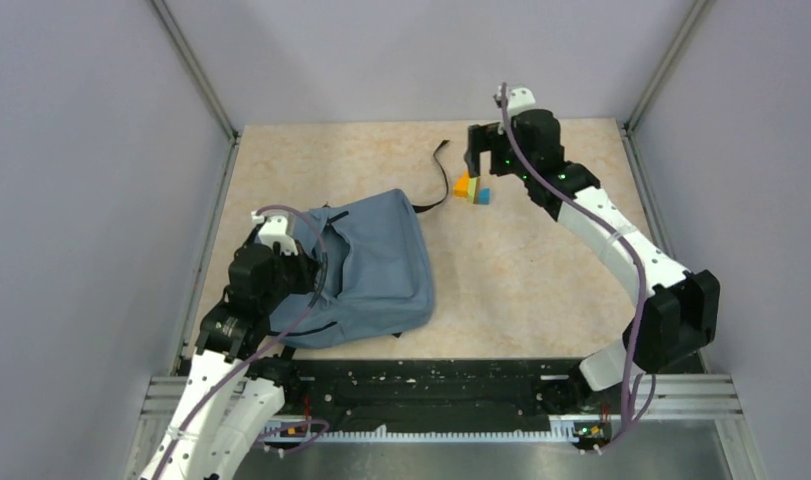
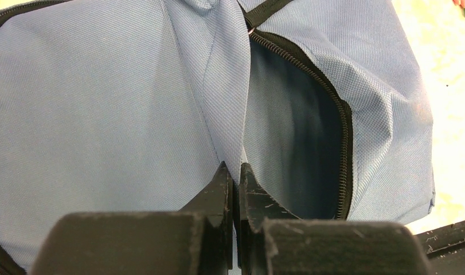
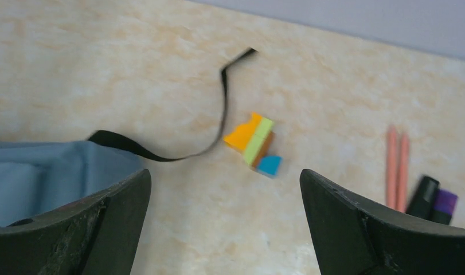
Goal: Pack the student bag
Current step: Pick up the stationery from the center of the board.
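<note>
Bag (image 1: 381, 270) pinched at left, right pincer (image 1: 473, 165) spread above blocks (image 1: 472, 187).
The left pincer (image 2: 234, 182) is clamped on a fabric fold by the bag's open zipper. The bag lies on the left of the surface (image 1: 521, 290), its strap (image 1: 443, 172) trailing toward the blocks. The empty right pincer hangs over them with pencils (image 3: 397, 166) nearby.

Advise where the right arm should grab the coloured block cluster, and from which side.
From straight above, I'd say. The coloured block cluster lies flat on the table, free on all sides, so pinch its orange-green middle across the short width. The right gripper is open and hovers near it. Keep clear of the black strap beside it.
</note>
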